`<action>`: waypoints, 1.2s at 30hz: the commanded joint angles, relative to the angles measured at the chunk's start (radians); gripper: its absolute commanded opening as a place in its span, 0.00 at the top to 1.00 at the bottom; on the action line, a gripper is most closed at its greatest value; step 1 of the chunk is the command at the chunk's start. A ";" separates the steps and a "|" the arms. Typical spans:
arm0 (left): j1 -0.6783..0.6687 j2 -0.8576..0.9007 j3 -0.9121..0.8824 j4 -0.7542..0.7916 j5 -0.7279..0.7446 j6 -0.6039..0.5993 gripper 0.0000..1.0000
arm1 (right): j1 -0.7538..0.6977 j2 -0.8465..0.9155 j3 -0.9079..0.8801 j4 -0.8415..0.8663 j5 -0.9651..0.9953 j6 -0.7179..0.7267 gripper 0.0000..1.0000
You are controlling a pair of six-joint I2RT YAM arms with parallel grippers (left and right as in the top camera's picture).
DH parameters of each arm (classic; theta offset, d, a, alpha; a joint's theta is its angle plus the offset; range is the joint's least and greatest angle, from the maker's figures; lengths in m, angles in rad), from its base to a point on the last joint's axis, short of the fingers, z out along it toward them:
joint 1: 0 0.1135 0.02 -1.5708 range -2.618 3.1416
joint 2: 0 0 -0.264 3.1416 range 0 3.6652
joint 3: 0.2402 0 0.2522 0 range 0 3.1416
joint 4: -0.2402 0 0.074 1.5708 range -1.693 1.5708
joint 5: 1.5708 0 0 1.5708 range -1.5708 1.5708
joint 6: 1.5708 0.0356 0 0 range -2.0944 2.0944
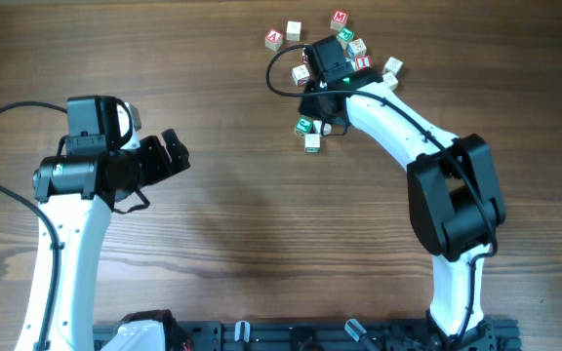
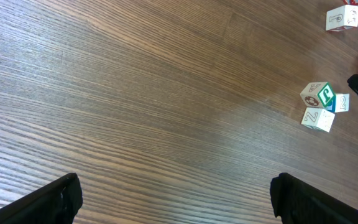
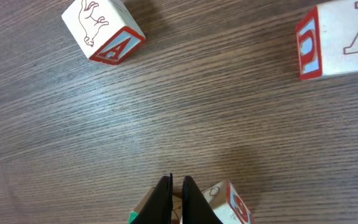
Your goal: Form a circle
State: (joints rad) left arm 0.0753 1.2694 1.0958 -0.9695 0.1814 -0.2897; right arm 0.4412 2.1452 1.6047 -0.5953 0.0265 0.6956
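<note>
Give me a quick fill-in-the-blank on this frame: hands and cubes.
The left hand is ___ and holds nothing.
The right hand has its fingers ___.
The circle is for now a tight group of ___ cubes.
In the right wrist view, the cube at upper left bears the letter ___.
Missing words: open; shut; three; A.

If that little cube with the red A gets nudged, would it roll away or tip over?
Probably neither. The A cube rests on a flat face and looks as wide as it is tall, so it should slide rather than roll. It looks like painted wood, so it is likely rigid and light. On the smooth-looking table, an off-centre push may spin it.
</note>
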 commanded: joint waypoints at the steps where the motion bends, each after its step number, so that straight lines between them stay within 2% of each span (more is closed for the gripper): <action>1: 0.005 -0.013 -0.006 0.000 0.001 0.021 0.00 | -0.002 0.042 -0.012 0.018 0.001 0.014 0.92; 14: 0.005 -0.013 -0.006 0.000 0.001 0.021 0.00 | -0.007 0.071 0.019 0.047 -0.035 -0.017 0.93; 16: 0.005 -0.013 -0.006 0.000 0.001 0.021 0.00 | -0.030 0.069 0.062 0.050 0.036 -0.014 0.93; 19: 0.005 -0.013 -0.006 0.000 0.001 0.021 0.00 | -0.056 0.067 0.069 0.032 0.039 -0.001 0.92; 27: 0.005 -0.013 -0.006 0.000 0.001 0.021 0.00 | -0.118 -0.008 0.069 -0.131 0.032 0.075 0.95; 32: 0.005 -0.013 -0.006 0.000 0.001 0.021 0.00 | -0.112 -0.011 0.069 -0.417 0.018 0.179 0.95; 36: 0.005 -0.013 -0.006 0.000 0.001 0.021 0.00 | -0.098 -0.009 0.049 -0.451 -0.049 0.176 0.95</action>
State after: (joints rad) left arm 0.0753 1.2694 1.0958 -0.9695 0.1814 -0.2897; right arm 0.3229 2.1597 1.6650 -1.0466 0.0235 0.8413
